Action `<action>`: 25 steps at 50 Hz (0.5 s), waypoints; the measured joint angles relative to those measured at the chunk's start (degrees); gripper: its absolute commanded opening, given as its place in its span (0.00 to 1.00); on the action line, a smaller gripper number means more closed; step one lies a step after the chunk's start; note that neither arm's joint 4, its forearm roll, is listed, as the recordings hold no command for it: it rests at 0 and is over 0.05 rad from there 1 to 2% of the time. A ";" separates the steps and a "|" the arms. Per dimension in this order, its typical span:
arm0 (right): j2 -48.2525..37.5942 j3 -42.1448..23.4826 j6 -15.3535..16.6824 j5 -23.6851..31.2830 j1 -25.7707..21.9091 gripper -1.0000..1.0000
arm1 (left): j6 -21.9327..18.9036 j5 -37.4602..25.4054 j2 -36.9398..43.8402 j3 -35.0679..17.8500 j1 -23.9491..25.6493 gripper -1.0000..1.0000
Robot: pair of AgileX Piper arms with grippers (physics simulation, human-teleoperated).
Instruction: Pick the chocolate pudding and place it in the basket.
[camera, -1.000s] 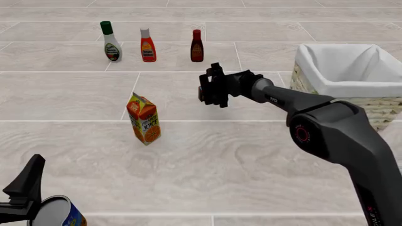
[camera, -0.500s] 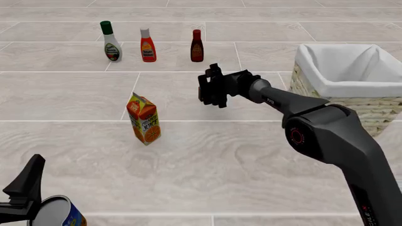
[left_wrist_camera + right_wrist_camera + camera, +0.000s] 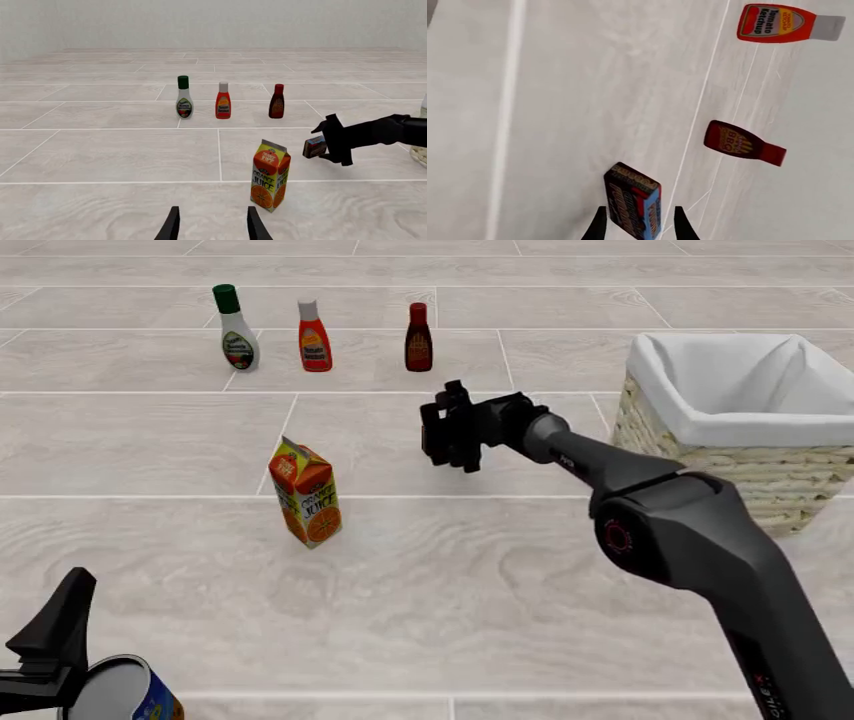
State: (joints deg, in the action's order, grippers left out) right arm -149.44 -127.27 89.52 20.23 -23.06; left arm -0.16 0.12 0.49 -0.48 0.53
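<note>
My right gripper (image 3: 447, 432) is open around the chocolate pudding (image 3: 314, 147), a small dark brown carton with a reddish edge, which still rests on the floor in the middle of the scene. In the right wrist view the pudding (image 3: 632, 207) sits between the fingers (image 3: 599, 225). In the front view the gripper hides it. The wicker basket (image 3: 787, 480) with its white liner stands to the right of the gripper. My left gripper (image 3: 54, 635) is at the near left, open and empty, and also shows in the left wrist view (image 3: 212, 227).
An orange juice carton (image 3: 306, 492) stands left of the right gripper. At the back stand a white dressing bottle (image 3: 236, 330), a ketchup bottle (image 3: 314, 337) and a dark red sauce bottle (image 3: 418, 338). A can (image 3: 123, 695) lies by my left gripper.
The right arm's elbow has swung left and forward. The right gripper has shifted only slightly left. The left arm has not moved.
</note>
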 measured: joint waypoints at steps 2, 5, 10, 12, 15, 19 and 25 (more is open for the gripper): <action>-0.34 -0.52 0.04 0.26 0.06 1.00 | 0.00 0.00 0.00 0.00 0.00 1.00; -0.84 -1.28 0.08 0.68 0.17 1.00 | 0.00 0.00 0.00 0.00 0.00 1.00; -1.55 -2.44 0.12 1.30 0.29 1.00 | 0.00 0.00 0.00 0.00 0.00 1.00; -1.80 -2.82 0.12 1.52 0.33 1.00 | 0.00 0.00 0.00 0.00 0.00 1.00; -2.18 -3.40 0.14 1.84 0.39 1.00 | 0.00 0.00 0.00 0.00 0.00 1.00; -2.63 -4.12 0.16 2.25 0.45 1.00 | 0.00 0.00 0.00 0.00 0.00 1.00; -3.14 -5.01 0.23 2.85 0.53 1.00 | 0.00 0.00 0.00 0.00 0.00 1.00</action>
State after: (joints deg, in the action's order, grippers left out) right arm -152.58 -132.29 89.76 23.07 -22.53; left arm -0.16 0.12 0.49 -0.48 0.53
